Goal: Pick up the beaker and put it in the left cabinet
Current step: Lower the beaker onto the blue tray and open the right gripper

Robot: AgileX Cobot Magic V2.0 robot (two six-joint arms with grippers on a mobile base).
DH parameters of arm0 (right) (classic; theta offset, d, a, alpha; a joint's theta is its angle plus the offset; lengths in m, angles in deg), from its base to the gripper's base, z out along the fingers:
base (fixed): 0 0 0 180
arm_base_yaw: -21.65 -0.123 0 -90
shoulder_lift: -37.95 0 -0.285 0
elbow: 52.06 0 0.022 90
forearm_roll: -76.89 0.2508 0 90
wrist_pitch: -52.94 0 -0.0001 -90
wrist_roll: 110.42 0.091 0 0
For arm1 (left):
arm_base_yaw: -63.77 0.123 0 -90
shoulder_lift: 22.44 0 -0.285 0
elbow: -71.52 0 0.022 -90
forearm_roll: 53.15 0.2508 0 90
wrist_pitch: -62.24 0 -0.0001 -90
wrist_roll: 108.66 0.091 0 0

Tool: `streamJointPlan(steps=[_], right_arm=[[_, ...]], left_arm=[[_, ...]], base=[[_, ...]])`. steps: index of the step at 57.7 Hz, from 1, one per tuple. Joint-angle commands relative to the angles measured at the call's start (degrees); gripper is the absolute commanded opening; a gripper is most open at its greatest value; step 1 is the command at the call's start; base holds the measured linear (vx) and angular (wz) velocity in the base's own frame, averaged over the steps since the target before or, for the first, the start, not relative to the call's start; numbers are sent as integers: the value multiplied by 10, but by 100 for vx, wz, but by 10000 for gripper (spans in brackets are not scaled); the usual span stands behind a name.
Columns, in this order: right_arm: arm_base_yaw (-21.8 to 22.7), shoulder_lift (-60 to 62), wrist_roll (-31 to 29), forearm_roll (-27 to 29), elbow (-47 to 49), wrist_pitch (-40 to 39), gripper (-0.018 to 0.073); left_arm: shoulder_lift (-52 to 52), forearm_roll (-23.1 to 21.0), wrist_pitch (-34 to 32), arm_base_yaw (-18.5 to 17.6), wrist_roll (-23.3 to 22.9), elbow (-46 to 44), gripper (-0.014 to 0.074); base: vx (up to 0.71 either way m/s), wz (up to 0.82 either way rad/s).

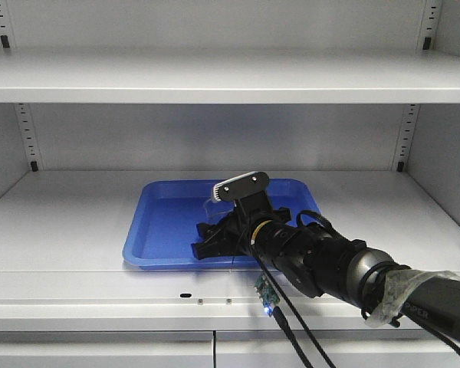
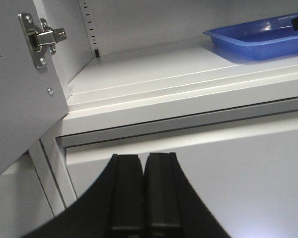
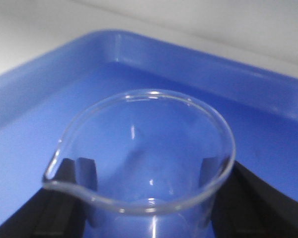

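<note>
The right pincer reaches into the left cabinet from the front right and sits low over the near edge of a blue tray. The tray lies on the cabinet's middle shelf, near its front edge. In the right wrist view the beaker stands upright between the black fingers, which press its glass wall on both sides, so this pincer holds the beaker. Its pouring lip points to the left of that view, and the blue tray floor shows through the clear glass. Whether the beaker's base touches the tray floor cannot be told.

The left pincer hangs below the shelf's front edge, in front of the pale lower panel, with its two black fingers pressed together and nothing between them. A metal hinge sits on the open door at the left of that view.
</note>
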Motion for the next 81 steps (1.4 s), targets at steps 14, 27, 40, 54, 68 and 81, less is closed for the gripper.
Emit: streamJointPlan(steps=[14,27,40,54,68,81], right_arm=[[4,37,-5,1,24,-39,483],[4,37,-3,1,24,-38,666],[2,45,1,11,23,0,651],[2,69,1,11,23,26,622],[2,94,1,12,23,73,608],[2,117,1,42,23,76,592]], left_arm=[[-6,-3,-47,-1,-1,-10,-6],[-6,-3,-47,-1,-1,-10,-6],[-6,-3,-47,-1,-1,-10,-6],[-6,-3,-47,-1,-1,-10,-6],[-6,-3,-47,-1,-1,-10,-6],[-6,-3,-47,-1,-1,-10,-6]], base=[[0,0],[0,0],[0,0],[0,0],[0,0],[0,0]])
